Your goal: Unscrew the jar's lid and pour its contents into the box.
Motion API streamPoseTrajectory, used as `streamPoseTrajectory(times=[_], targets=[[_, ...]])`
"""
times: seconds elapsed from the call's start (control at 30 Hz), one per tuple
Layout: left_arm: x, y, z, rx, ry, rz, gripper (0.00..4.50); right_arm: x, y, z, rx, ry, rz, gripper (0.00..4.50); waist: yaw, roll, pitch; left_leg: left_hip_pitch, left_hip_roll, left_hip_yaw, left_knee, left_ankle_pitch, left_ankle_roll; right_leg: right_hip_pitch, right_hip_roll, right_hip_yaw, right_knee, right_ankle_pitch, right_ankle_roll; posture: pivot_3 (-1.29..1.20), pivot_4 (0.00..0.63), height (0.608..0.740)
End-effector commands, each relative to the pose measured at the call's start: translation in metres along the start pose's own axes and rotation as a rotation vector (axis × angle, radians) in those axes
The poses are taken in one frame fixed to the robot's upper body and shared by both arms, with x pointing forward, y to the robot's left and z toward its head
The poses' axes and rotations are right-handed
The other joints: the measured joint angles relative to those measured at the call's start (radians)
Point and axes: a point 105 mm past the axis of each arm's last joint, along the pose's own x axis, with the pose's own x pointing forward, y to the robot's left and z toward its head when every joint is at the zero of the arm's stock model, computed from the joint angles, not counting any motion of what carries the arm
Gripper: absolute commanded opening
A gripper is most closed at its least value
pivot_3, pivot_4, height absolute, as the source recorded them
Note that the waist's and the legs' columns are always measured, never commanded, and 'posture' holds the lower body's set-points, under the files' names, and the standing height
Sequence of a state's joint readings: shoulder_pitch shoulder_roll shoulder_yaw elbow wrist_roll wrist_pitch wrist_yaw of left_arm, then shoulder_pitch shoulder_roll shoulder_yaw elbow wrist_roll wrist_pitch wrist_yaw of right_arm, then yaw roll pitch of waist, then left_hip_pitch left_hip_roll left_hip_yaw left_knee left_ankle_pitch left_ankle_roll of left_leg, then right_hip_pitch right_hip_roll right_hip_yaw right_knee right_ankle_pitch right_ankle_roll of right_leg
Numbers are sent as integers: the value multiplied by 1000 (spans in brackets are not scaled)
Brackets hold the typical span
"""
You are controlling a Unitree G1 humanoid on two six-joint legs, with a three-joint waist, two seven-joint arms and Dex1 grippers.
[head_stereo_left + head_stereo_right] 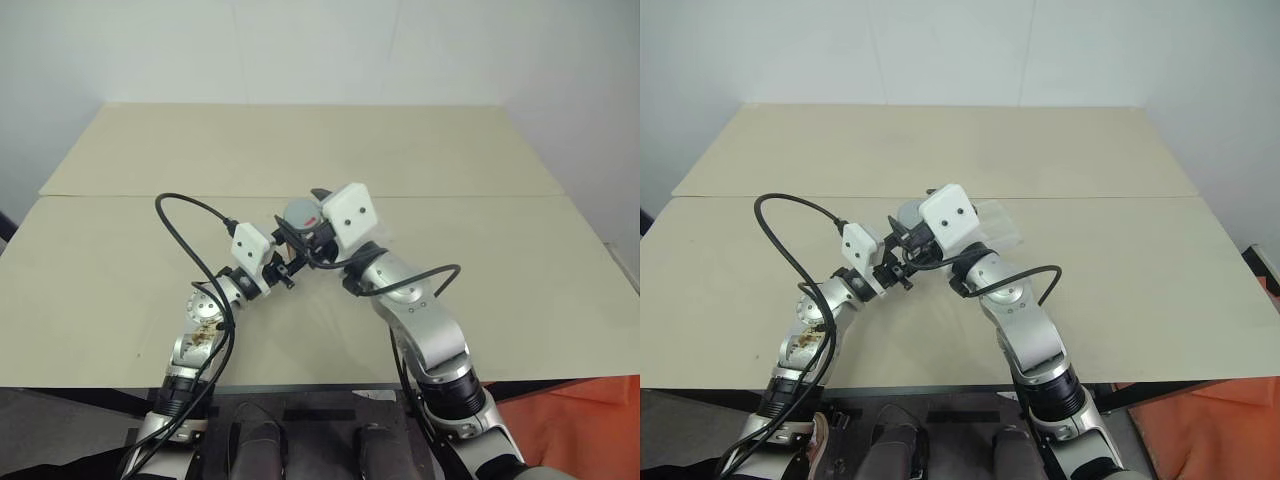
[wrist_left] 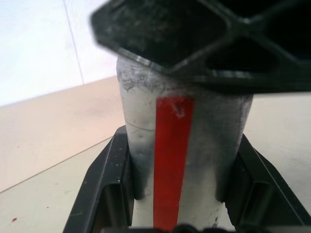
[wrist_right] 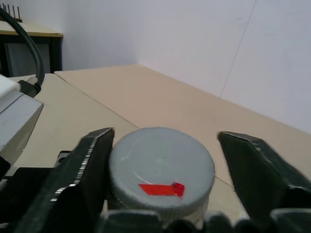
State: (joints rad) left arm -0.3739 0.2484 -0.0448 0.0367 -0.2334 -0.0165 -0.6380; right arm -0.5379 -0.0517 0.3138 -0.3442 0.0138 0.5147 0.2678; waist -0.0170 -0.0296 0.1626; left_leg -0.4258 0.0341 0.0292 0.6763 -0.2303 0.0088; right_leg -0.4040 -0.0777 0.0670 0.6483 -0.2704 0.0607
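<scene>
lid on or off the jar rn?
On. The grey lid still caps the jar, which the left gripper holds upright. The right gripper's fingers flank the lid, a gap showing on one side.

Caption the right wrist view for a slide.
Right gripper fingers flank the grey lid, one touching, one apart, above the beige table.

Box (image 1: 1002, 222) mostly hidden behind right claw (image 1: 915, 232); jar base unseen.
</scene>
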Motion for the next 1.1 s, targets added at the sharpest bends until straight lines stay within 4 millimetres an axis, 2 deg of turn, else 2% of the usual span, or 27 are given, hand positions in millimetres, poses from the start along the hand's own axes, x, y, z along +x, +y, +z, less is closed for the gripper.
streamPoseTrajectory(times=[0.03, 0.23, 0.47, 0.73, 0.83, 1.0, 1.1], targets=[[3, -2, 8, 23, -31, -18, 1965, -2, -5, 16, -25, -64, -22, 2793, 0, 0, 0, 0, 0, 0, 0, 0, 0, 0, 0, 0, 0, 0, 0, 0, 150, 740], [2, -2, 10, 28, -32, -22, 1965, -2, -5, 14, -36, -53, -17, 2792, 0, 0, 0, 0, 0, 0, 0, 0, 0, 0, 0, 0, 0, 0, 0, 0, 150, 740], [-9, -6, 18, 16, -39, -88, 1965, -5, -9, 19, -53, -61, 89, 2792, -1, 0, 0, 0, 0, 0, 0, 0, 0, 0, 0, 0, 0, 0, 0, 0, 150, 740], [-25, -31, 34, -3, -57, -286, 1965, -33, -8, 40, 10, -120, 489, 2792, 0, 0, 0, 0, 0, 0, 0, 0, 0, 1, 0, 0, 0, 0, 0, 0, 150, 740], [-26, -41, 40, -30, -68, -337, 1965, -42, -6, 39, -29, -87, 665, 2792, 0, 0, 0, 1, 0, 0, 0, 0, 0, 2, 0, 0, 0, 0, 0, 0, 150, 740], [-25, -48, 48, -59, -88, -395, 1965, -53, -8, 44, 4, -98, 908, 2792, -2, 0, 0, 2, 1, 0, 0, 0, 0, 2, 0, 0, 0, 0, 0, 0, 150, 740], [-25, -51, 48, -64, -85, -425, 1965, -58, -11, 39, -22, -80, 1058, 2792, 0, 0, 0, 1, 1, 0, 0, 0, 0, 2, 0, 0, -1, 0, 0, 0, 150, 740]])
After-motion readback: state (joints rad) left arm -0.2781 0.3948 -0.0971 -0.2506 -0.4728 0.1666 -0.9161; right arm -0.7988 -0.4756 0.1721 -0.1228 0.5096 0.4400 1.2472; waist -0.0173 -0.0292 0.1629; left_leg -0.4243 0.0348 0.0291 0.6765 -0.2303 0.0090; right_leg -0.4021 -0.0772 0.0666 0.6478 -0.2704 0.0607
